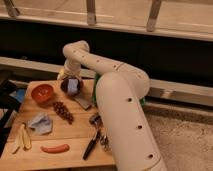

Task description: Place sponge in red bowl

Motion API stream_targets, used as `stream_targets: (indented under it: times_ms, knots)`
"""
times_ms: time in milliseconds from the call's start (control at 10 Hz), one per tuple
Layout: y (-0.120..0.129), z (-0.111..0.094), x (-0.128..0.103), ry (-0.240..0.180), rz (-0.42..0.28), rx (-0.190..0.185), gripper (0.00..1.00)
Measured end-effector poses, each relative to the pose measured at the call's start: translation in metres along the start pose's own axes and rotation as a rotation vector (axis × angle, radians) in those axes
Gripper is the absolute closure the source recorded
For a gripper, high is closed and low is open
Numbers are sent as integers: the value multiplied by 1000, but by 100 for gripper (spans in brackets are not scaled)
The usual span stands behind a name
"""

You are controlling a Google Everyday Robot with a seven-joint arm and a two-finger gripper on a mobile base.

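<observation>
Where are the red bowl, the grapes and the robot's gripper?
red bowl (42, 100), camera view, front wall.
grapes (63, 111), camera view, middle of the bunch.
gripper (71, 86), camera view, its tip, just right of the red bowl.

You see the bench (75, 132) in warm, dim light, with the wall (165, 55) behind it dark. The pincer (71, 86) hangs over its shadowed rear.

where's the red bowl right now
In the camera view the red bowl sits at the far left of the wooden table, with the gripper close on its right and grapes in front.
</observation>
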Motion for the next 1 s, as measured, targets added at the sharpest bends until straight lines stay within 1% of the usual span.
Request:
stream_targets:
  times_ms: [100, 300, 500, 800, 1000]
  knots:
    - [-1, 2, -1, -2, 4, -4, 20]
    - [-1, 16, -3, 1, 11, -14, 20]
    - [-5, 29, -2, 15, 24, -24, 20]
    - [-5, 45, -1, 33, 34, -25, 20]
    - [-17, 54, -3, 45, 53, -22, 20]
